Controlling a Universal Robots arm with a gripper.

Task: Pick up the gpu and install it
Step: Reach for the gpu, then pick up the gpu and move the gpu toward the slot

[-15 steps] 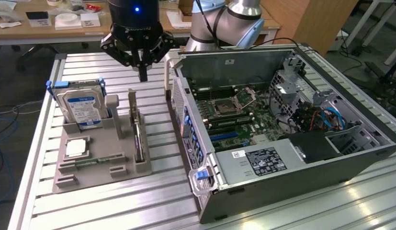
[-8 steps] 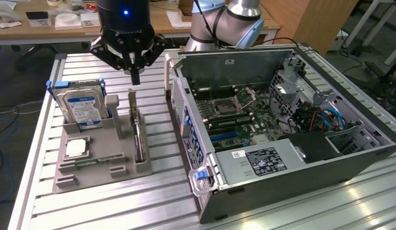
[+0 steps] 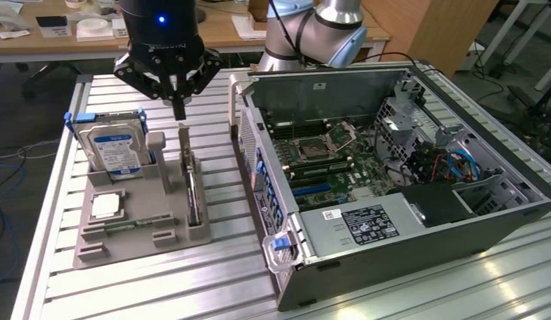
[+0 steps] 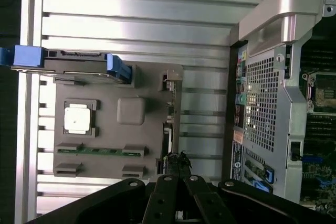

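The gpu (image 3: 193,195) stands on its edge in a slot along the side of the grey holder (image 3: 137,243) that faces the computer case; I see it as a thin dark card. In the wrist view the gpu (image 4: 168,129) shows edge-on as a narrow strip. My black gripper (image 3: 179,110) hangs above the far end of that slot, shut, with nothing between its fingers and a clear gap down to the card. Its linkages and closed tips (image 4: 177,182) lie just past the card's end.
A silver hard drive (image 3: 115,150) with blue brackets stands upright in the holder. A square processor chip (image 3: 106,207) lies flat nearby and a green memory stick (image 3: 126,225) stands on its edge. The open computer case (image 3: 418,220) lies on the exterior view's right, motherboard (image 3: 324,157) exposed. The table is ribbed aluminium.
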